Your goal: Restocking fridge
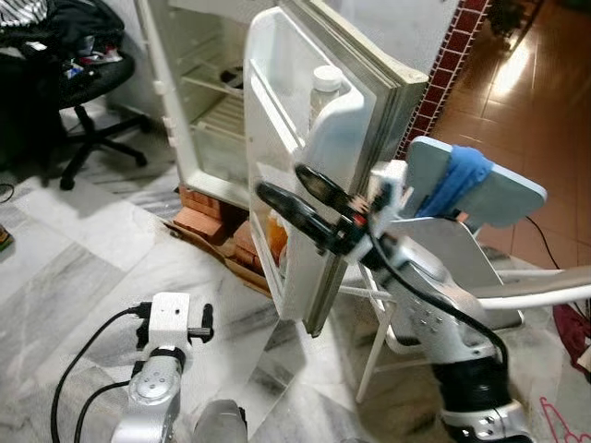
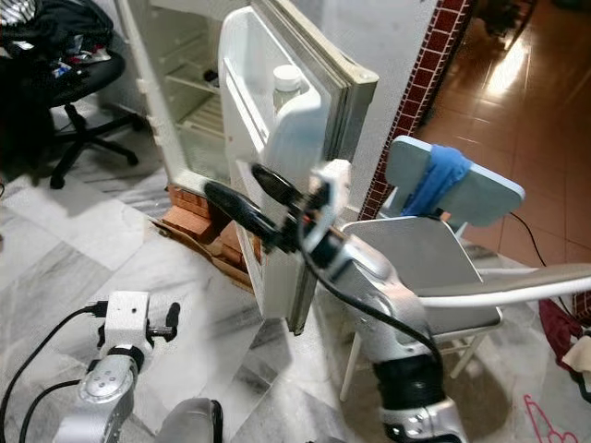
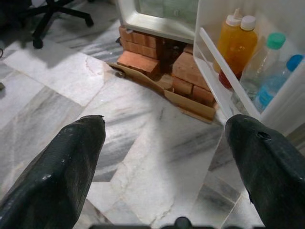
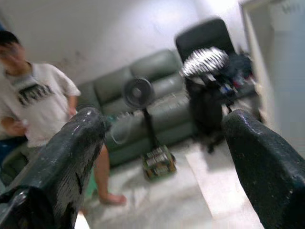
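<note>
A: Left gripper (image 1: 209, 323) low over the floor, fingers spread wide, empty. Fridge door (image 1: 305, 185) stands open ahead and to its right.

B: Right gripper (image 1: 286, 189) raised, fingers parted, holding nothing, just beside the door's inner face. Nearer arm. Bottles (image 3: 240, 45) upright in the lower door shelf.

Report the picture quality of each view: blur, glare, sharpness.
Right wrist view: blurred, the sofa and standing fan smeared. Left wrist view: sharp on the orange bottles and bricks. Left eye view: bright glare on the brown floor tiles, mild softness on the right gripper.
</note>
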Tool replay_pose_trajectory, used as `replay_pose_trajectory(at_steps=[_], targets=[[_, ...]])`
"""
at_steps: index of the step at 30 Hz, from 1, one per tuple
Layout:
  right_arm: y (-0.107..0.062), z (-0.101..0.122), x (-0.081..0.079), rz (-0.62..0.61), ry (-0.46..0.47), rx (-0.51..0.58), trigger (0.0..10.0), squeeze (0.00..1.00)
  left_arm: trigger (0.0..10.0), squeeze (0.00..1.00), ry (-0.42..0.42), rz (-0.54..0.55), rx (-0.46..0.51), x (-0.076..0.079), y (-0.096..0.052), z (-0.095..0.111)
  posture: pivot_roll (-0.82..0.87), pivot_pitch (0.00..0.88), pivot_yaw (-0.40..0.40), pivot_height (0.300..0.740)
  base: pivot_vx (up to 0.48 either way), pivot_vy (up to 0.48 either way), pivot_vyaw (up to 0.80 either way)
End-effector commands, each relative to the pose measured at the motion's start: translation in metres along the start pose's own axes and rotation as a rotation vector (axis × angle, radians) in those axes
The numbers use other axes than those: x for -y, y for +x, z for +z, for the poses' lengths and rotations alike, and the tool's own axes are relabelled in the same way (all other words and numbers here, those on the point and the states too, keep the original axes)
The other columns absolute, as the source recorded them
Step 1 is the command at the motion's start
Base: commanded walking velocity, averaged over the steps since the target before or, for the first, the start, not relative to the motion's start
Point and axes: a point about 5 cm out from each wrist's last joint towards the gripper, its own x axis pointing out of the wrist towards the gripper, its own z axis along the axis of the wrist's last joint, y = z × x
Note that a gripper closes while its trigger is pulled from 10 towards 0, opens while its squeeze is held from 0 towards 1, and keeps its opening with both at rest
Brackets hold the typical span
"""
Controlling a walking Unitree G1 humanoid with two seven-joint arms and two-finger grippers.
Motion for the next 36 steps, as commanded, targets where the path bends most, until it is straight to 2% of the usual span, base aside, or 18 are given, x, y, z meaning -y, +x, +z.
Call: replay_pose_trajectory(at_steps=[1,2,6,7,9,10,13,15,16,19,21,22,23,24,25,29,32,36], targets=[[-0.011,0.004,0.001,0.010,-0.008,-0.020,10.0,0.00,10.0,0.00,0.000,-0.017,0.008,0.002,0.001,0.003,0.12,0.013,-0.044,0.740,0.000,0.000,0.00],[-0.023,-0.002,0.000,0.040,-0.011,-0.090,10.0,0.00,10.0,0.00,0.002,-0.018,0.007,0.002,0.001,0.003,0.12,0.011,-0.042,0.740,0.000,0.000,0.00],[-0.047,-0.020,0.002,0.080,-0.076,-0.277,10.0,0.00,10.0,0.00,0.007,-0.021,0.006,0.002,0.002,0.004,0.12,0.009,-0.039,0.740,0.000,0.000,0.00],[-0.056,-0.029,0.015,0.018,-0.173,-0.380,10.0,0.00,10.0,0.00,0.009,-0.021,0.006,0.001,0.003,0.004,0.12,0.007,-0.038,0.740,0.000,0.000,0.00],[-0.059,-0.031,0.030,-0.075,-0.243,-0.430,10.0,0.00,10.0,0.00,0.011,-0.021,0.006,0.001,0.003,0.004,0.12,0.005,-0.037,0.740,0.000,0.000,0.00],[-0.058,-0.028,0.043,-0.167,-0.306,-0.443,10.0,0.00,10.0,0.00,0.013,-0.020,0.007,0.000,0.004,0.004,0.13,0.004,-0.037,0.740,0.000,0.000,0.00],[-0.055,-0.015,0.061,-0.302,-0.388,-0.397,10.0,0.00,10.0,0.00,0.015,-0.019,0.009,0.000,0.004,0.005,0.13,0.001,-0.036,0.740,0.000,0.000,0.00],[-0.044,0.017,0.074,-0.457,-0.442,-0.237,10.0,0.00,10.0,0.00,0.020,-0.018,0.011,0.000,0.005,0.006,0.13,0.000,-0.034,0.740,0.000,0.000,0.00],[-0.044,0.017,0.074,-0.457,-0.442,-0.237,10.0,0.00,10.0,0.00,0.020,-0.018,0.011,0.000,0.005,0.006,0.13,0.000,-0.034,0.740,0.000,0.000,0.00],[-0.027,0.025,0.065,-0.406,-0.440,-0.161,10.0,0.00,10.0,0.00,0.023,-0.019,0.012,0.000,0.007,0.006,0.13,0.000,-0.035,0.740,0.000,0.000,0.00],[-0.017,0.026,0.058,-0.370,-0.406,-0.120,10.0,0.00,10.0,0.00,0.024,-0.019,0.012,-0.001,0.007,0.006,0.13,0.000,-0.034,0.740,0.000,0.000,0.00],[-0.007,0.026,0.048,-0.314,-0.368,-0.084,10.0,0.00,10.0,0.00,0.025,-0.021,0.012,0.000,0.008,0.007,0.13,0.000,-0.034,0.740,0.000,0.000,0.00],[-0.007,0.026,0.048,-0.314,-0.368,-0.084,10.0,0.00,10.0,0.00,0.025,-0.021,0.012,0.000,0.008,0.007,0.13,0.000,-0.034,0.740,0.000,0.000,0.00],[0.005,0.025,0.025,-0.175,-0.247,-0.038,10.0,0.00,10.0,0.00,0.028,-0.024,0.013,0.000,0.008,0.007,0.13,0.000,-0.034,0.740,0.000,0.000,0.00],[0.008,0.024,0.012,-0.092,-0.192,-0.030,10.0,0.00,10.0,0.00,0.029,-0.025,0.013,0.000,0.008,0.007,0.13,0.000,-0.034,0.740,0.000,0.000,0.00],[0.007,0.019,-0.040,0.250,-0.054,-0.046,10.0,0.00,10.0,0.00,0.030,-0.027,0.014,0.000,0.009,0.007,0.13,0.000,-0.034,0.740,0.000,0.000,0.00],[0.004,0.014,-0.048,0.287,-0.023,-0.062,10.0,0.00,10.0,0.00,0.030,-0.031,0.015,0.001,0.009,0.007,0.13,0.000,-0.034,0.740,0.000,0.000,0.00],[-0.002,0.005,-0.036,0.196,-0.029,-0.112,10.0,0.00,10.0,0.00,0.031,-0.039,0.013,0.003,0.009,0.006,0.12,0.000,-0.033,0.740,0.000,0.000,0.00]])
